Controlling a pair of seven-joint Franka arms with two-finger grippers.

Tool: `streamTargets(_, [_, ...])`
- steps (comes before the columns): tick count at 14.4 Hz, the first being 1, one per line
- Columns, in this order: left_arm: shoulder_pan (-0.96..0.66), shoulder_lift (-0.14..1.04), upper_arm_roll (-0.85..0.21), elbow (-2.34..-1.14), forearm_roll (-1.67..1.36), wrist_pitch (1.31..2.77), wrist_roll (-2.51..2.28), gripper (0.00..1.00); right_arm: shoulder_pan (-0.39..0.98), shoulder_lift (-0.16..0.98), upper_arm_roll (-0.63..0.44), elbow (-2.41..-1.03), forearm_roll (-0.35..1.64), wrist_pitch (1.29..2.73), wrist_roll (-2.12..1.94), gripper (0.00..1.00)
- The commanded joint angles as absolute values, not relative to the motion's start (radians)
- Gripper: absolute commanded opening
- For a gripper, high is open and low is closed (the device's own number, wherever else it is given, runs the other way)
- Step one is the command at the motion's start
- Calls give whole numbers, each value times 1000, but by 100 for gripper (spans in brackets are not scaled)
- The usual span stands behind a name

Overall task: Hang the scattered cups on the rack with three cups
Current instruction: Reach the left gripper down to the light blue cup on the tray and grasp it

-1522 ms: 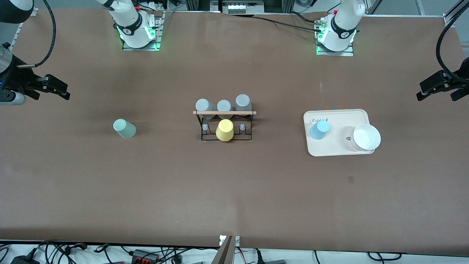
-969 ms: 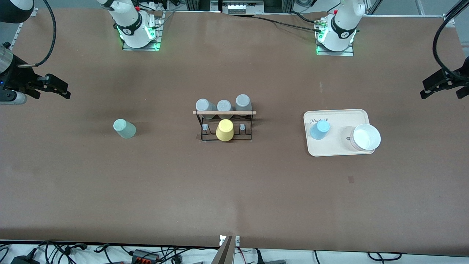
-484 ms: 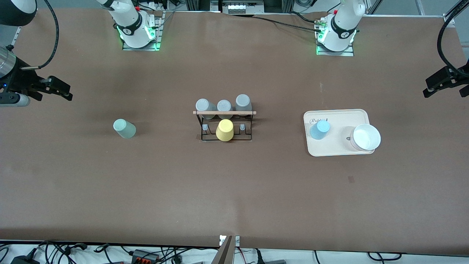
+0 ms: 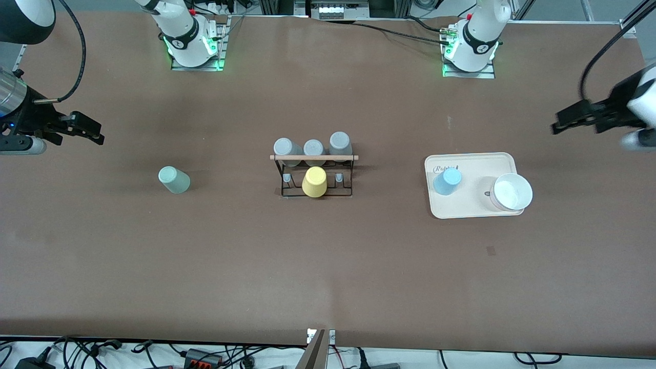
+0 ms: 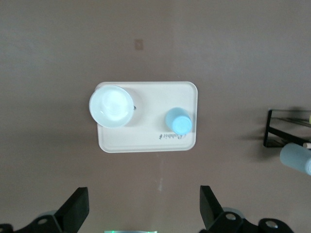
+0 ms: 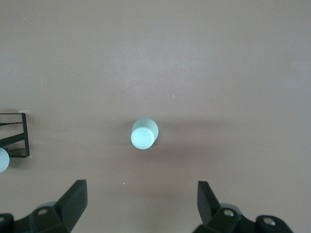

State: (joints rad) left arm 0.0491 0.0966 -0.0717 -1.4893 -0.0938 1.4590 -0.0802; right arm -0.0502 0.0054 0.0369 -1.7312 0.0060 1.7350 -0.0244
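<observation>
Brown table (image 4: 328,266) filling the frame; tangled black cables (image 4: 154,353) along the lower edge, more cables (image 4: 389,28) at the top centre.
</observation>
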Motion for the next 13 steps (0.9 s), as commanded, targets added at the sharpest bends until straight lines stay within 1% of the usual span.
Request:
streamTargets(1, [38, 100, -116, -1564, -113, 1498, -97, 100, -55, -6, 43, -1740, 6, 1739, -34, 100])
streamTargets(4, [34, 100, -141, -1656, -117, 1583, -129, 100, -54, -8, 43, -1740, 6, 1740, -35, 100])
streamTargets(5, [26, 100, -158, -1707, -117, 1632, -159, 100, -54, -8, 43, -1740, 6, 1741, -37, 100])
streamTargets(9, [26, 95, -202, -1949, -115, 1927, -225, 100, -52, -9, 43, -1738, 6, 1746, -37, 100])
streamTargets(13, [23, 113, -209, -2165, -110, 2245, -225, 100, -54, -12, 43, -1738, 5, 1756, -37, 100])
